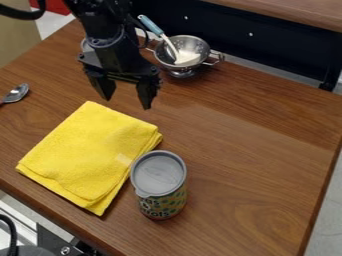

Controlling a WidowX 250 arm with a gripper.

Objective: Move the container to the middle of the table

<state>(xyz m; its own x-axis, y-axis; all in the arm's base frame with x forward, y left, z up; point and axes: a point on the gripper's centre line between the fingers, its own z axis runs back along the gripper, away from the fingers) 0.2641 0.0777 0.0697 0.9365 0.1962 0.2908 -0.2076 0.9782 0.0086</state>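
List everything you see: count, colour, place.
Can: 1, grey-lidded, multicoloured, right of cloth
Cloth: 1, yellow, left of can
Colander: 1, silver, table's far side
Utensil: 1, blue-white, in colander
Spoon: 1, silver, left edge
Object: 1, silver, behind arm
Table: 1, brown, centre
Ledge: 1, brown, top right
Panel: 1, black, under ledge
Item: 1, red, top left
Cables: 2, black, left corners
Arm: 1, black, top left
Claw: 1, black, beyond cloth, open
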